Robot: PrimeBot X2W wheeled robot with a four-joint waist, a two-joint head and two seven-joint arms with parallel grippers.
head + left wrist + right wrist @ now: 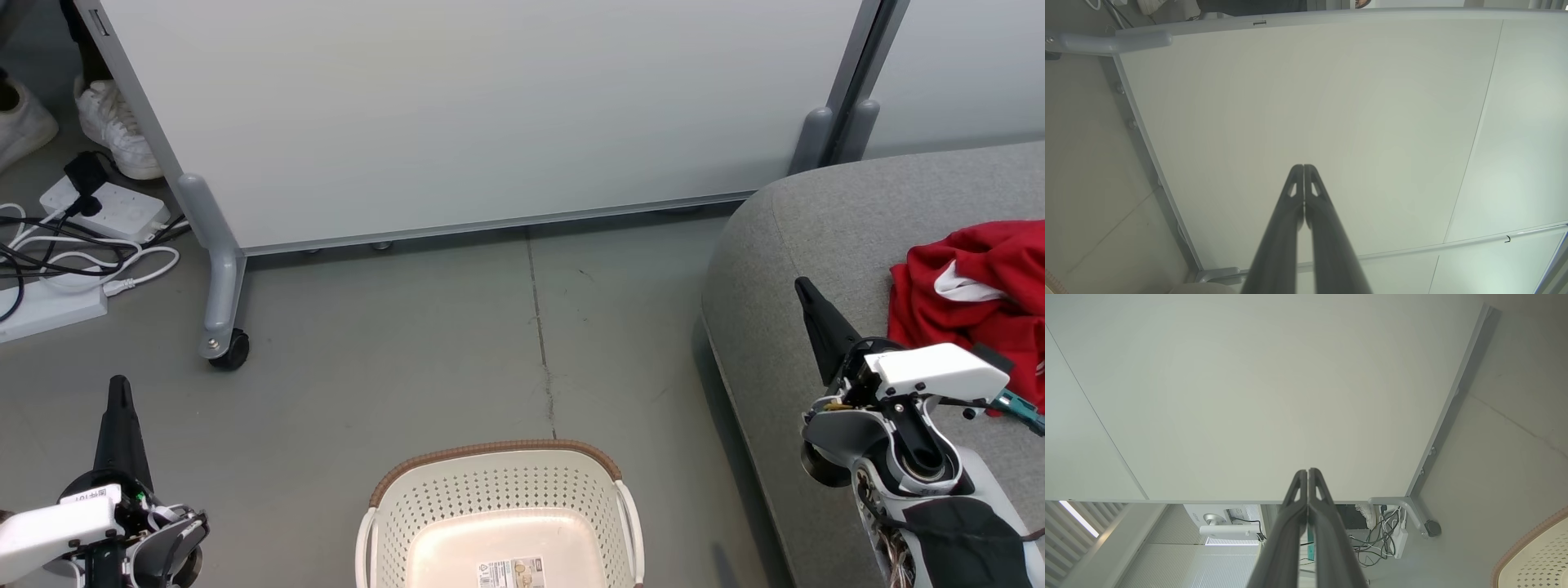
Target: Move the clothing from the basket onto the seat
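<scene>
Red clothing (pixel 980 302) with white trim lies crumpled on the grey seat (pixel 816 245) at the right. The cream basket (pixel 498 498) with a brown rim stands on the floor at the bottom centre, showing a bare floor with a label sticker; a corner of the basket (pixel 1535 555) appears in the right wrist view. My left gripper (pixel 120 384) is shut at the lower left over the floor, holding nothing. My right gripper (pixel 804 286) is shut above the seat, left of the clothing, holding nothing. Both wrist views show the tips pressed together: left gripper (pixel 1303 166), right gripper (pixel 1307 471).
A white wheeled partition panel (pixel 457 114) stands behind the basket, its caster (pixel 227 347) on the floor at the left. A power strip (pixel 106 208) and tangled cables lie at the far left, beside a person's white shoes (pixel 114 122).
</scene>
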